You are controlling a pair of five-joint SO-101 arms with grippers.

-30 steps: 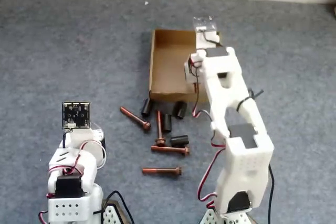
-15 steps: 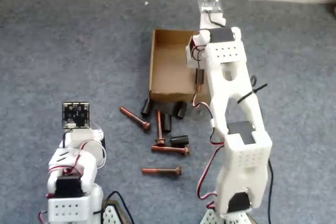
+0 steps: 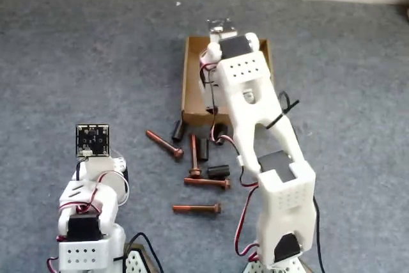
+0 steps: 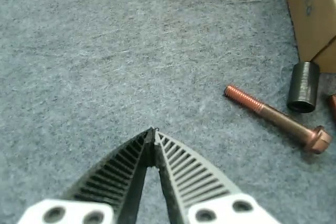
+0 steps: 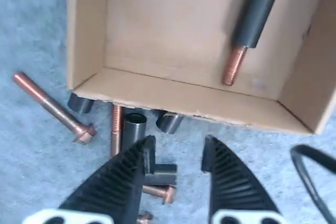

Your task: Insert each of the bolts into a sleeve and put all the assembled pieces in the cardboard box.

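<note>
Pointing down, left hand [image 4: 153, 145]: fingers pressed together to the tips, nothing between them; held above bare grey surface [image 4: 105, 51].
Ahead of left hand: one bolt [image 4: 278, 120] lying flat, one sleeve [image 4: 303, 86] just beyond it, beside a corner of the cardboard box [image 4: 310, 9].
Loose bolts: four, copper-coloured, all flat on the surface between the arms. Nearest [image 3: 197, 208] lies alone; second [image 3: 208, 182] lies crosswise beyond it; third [image 3: 193, 155] points toward the box; fourth [image 3: 164, 143] slants off on the left arm's side.
Empty sleeves: four, black, short. One [image 3: 218, 171] just beyond the second bolt's head; one [image 3: 202, 149] beside the third bolt; two [image 3: 179, 130] [image 3: 218, 135] close against the box's near wall, the latter partly under the right arm [image 3: 255, 107].
Right hand [image 5: 176, 153]: fingers parted by a moderate gap, gripping nothing; poised above the sleeves in front of the box's near wall.
Assembled piece [image 5: 251, 22]: one bolt through a sleeve, lying on the box floor toward the right arm's side, head toward the far wall.
Cardboard box [image 3: 193, 75]: open-topped, brown, farthest of the items.
</note>
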